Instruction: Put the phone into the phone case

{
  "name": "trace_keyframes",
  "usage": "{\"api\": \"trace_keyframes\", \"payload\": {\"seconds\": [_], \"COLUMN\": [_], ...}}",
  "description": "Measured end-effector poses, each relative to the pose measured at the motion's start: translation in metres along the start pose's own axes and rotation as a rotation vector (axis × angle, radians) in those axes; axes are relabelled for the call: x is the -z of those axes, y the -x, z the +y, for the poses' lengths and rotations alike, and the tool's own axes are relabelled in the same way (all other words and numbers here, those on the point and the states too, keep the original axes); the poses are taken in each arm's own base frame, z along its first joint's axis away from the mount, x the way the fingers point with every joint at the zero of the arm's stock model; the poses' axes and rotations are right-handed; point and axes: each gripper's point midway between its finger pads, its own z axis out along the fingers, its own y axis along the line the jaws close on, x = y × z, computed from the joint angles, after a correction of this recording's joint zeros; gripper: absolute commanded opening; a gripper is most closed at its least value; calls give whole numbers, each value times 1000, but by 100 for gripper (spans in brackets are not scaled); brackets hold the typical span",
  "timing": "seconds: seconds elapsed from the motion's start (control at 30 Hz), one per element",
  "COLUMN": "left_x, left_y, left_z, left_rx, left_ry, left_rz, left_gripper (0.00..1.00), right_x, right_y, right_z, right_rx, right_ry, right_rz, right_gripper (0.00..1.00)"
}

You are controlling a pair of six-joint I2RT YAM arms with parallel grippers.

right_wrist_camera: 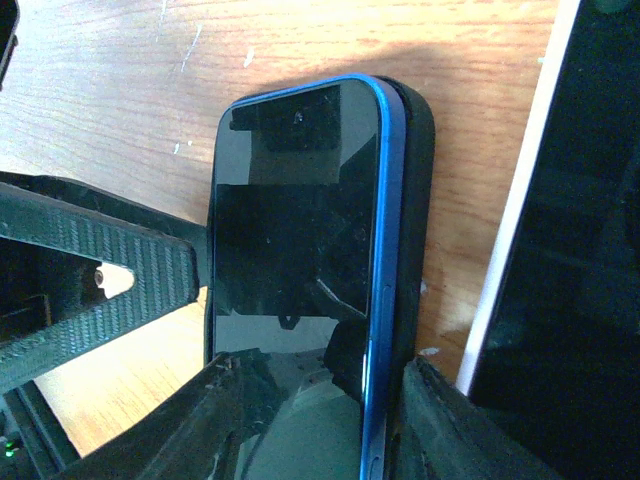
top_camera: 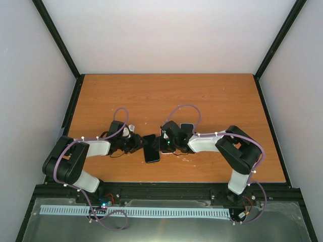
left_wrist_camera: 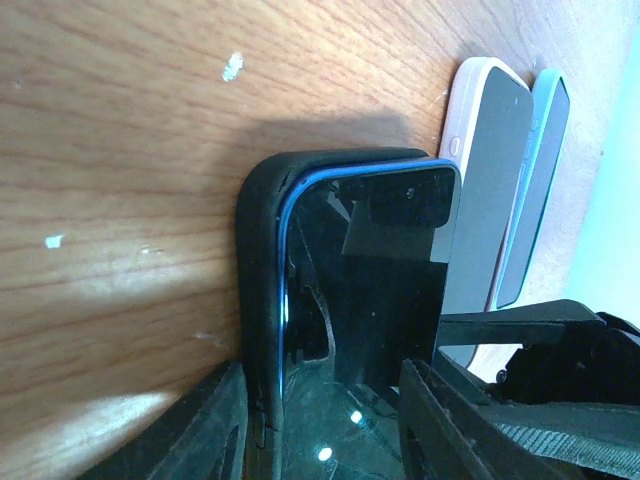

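The left jaws are closing around the phone (left_wrist_camera: 370, 290) and its black phone case (left_wrist_camera: 258, 260), with one finger on each side. The right jaws are part open at the opposite side of the same pair. The phone sits partly in the case, its blue edge showing above the rim, low over the wooden surface (left_wrist_camera: 120, 150). Just beside it lie a white phone (left_wrist_camera: 490, 180) and a light blue phone (left_wrist_camera: 535, 190)

Glossy glass phone (right_wrist_camera: 290, 250) with shiny blue rim, matt black rubbery case (left_wrist_camera: 258, 260), scuffed wood-grain table (top_camera: 166, 101).
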Motion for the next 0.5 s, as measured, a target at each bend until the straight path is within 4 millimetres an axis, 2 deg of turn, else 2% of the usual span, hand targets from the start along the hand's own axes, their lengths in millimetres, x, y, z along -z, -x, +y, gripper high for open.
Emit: {"api": "trace_keyframes", "payload": {"seconds": [0.17, 0.5], "left_x": [0, -2], "left_y": [0, -6], "left_z": [2, 0], "left_rx": [3, 24], "left_ry": [-6, -65], "left_rz": [-2, 10], "left_gripper": [37, 37], "right_x": [0, 9], "right_y": [0, -5], "right_z": [2, 4], "right_rx": [-11, -89], "right_ry": [16, 106], "right_rz": [5, 41], "right_gripper": [46, 46]}}
